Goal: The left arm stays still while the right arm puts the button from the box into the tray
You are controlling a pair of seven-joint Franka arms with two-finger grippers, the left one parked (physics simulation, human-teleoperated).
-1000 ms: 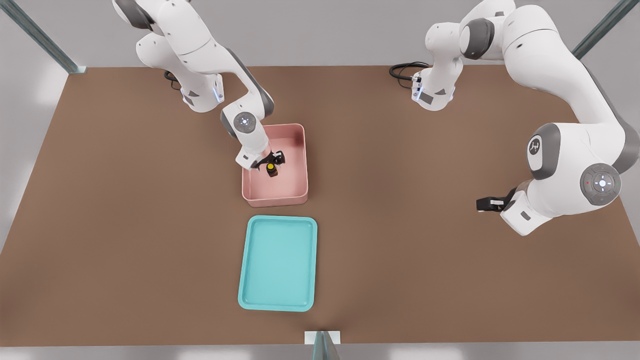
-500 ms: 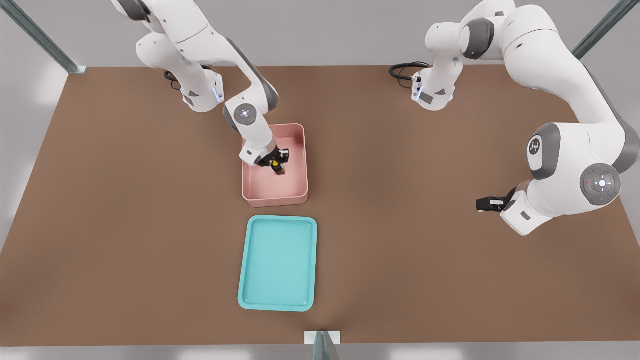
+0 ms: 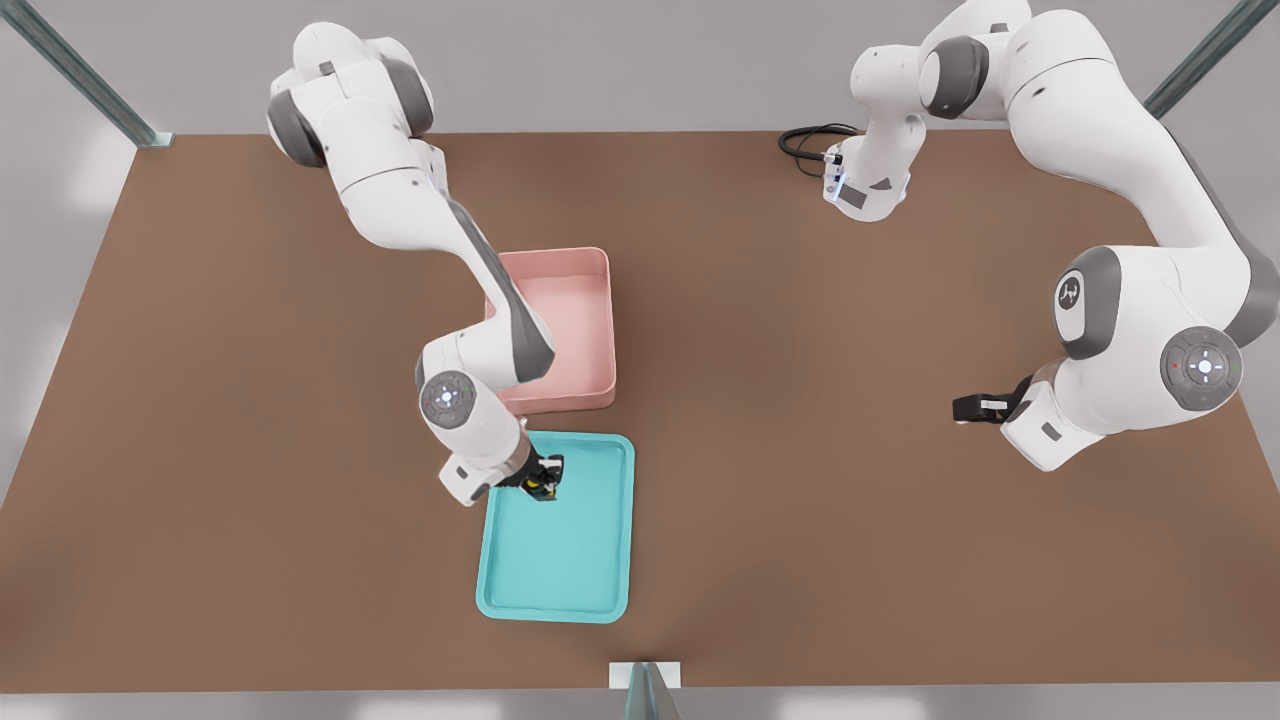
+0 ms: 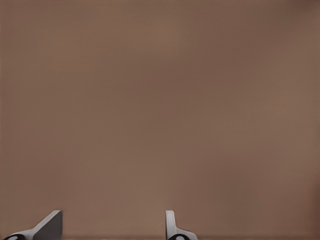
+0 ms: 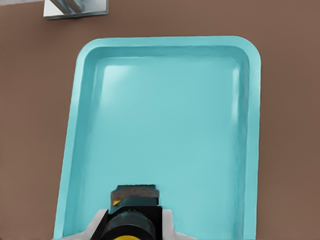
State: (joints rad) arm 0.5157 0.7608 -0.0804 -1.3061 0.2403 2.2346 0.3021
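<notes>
Right arm: I saw my right arm (image 3: 400,200) reach out over the brown bench (image 3: 850,500), past the pink box, with its wrist above the near end of the tray.

Gripper: My gripper (image 3: 543,478) hung over the tray's end that was nearest the box, toward the front view's left side of it. In the right wrist view the gripper (image 5: 131,220) sat low over the blue floor of the tray.

Fingers: The fingers (image 5: 165,225) were clenched on the button, one on each side of it.

Button: The button (image 3: 541,486) was up in the grip, not in the box. I could see its yellow cap (image 5: 126,234) and its dark body (image 5: 134,194) between the fingers in the right wrist view. I could not tell if it touched the tray floor or was just above it.

Box: The pink box (image 3: 600,300) stood on the bench just past the tray. My arm hid part of its wall on the front view's left. The part of its floor that I could see was bare.

Tray: The blue tray (image 3: 620,520) lay flat on the bench, close to the box but not touching it. In the right wrist view its rim (image 5: 252,125) ran along the far end and both sides, and most of its floor showed.
</notes>
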